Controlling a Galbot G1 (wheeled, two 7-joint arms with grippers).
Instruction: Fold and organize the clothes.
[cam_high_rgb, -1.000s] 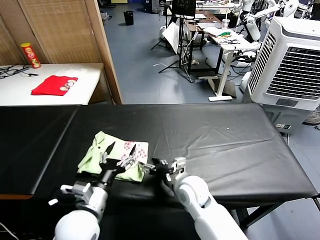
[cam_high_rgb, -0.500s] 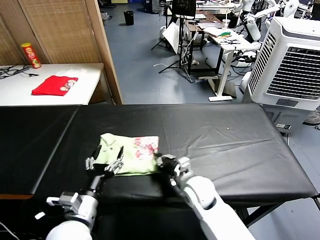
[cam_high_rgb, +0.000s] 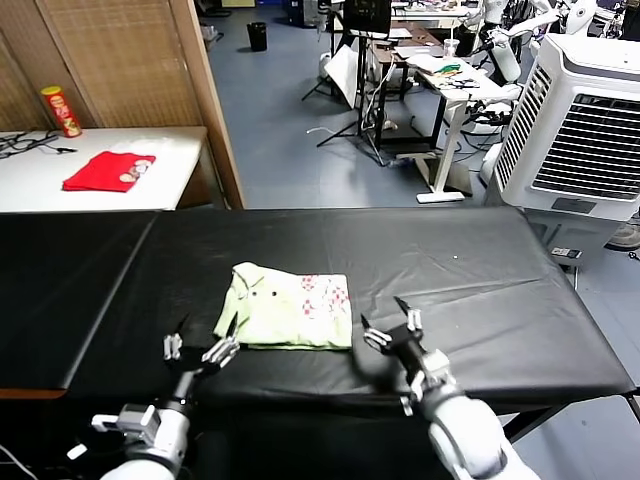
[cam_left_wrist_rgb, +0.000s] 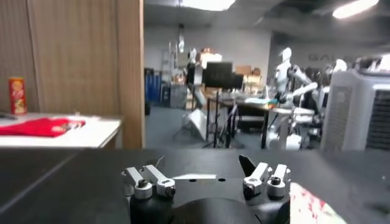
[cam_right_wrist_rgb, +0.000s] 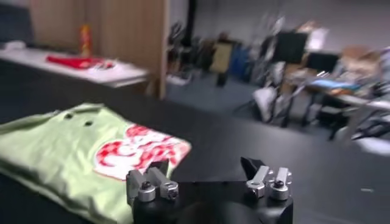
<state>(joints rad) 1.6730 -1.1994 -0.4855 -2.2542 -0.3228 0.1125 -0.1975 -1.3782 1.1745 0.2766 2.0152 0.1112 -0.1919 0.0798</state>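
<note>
The clothes, one pale green shirt (cam_high_rgb: 288, 308) with a red-white printed patch, lie folded flat on the black table (cam_high_rgb: 480, 290). My left gripper (cam_high_rgb: 206, 328) hovers open just in front of the shirt's near left corner, holding nothing. Off the shirt's near right corner, my right gripper (cam_high_rgb: 382, 312) is open and empty too. In the right wrist view the shirt (cam_right_wrist_rgb: 67, 152) lies beyond the spread jaws of the right gripper (cam_right_wrist_rgb: 204, 164), apart from them. The left wrist view shows the left gripper (cam_left_wrist_rgb: 203, 163) open, with an edge of the shirt (cam_left_wrist_rgb: 311, 207) beside it.
A white side table (cam_high_rgb: 180, 150) at the far left carries a small red garment (cam_high_rgb: 108, 170) and a tall snack can (cam_high_rgb: 61, 110). A wooden partition (cam_high_rgb: 150, 70) stands behind it. A white air cooler (cam_high_rgb: 585, 130) stands past the table's right end.
The right gripper carried the shirt rightward, let go and opened. Both grippers drew back toward me. The shirt now lies flat, farther right than before.
</note>
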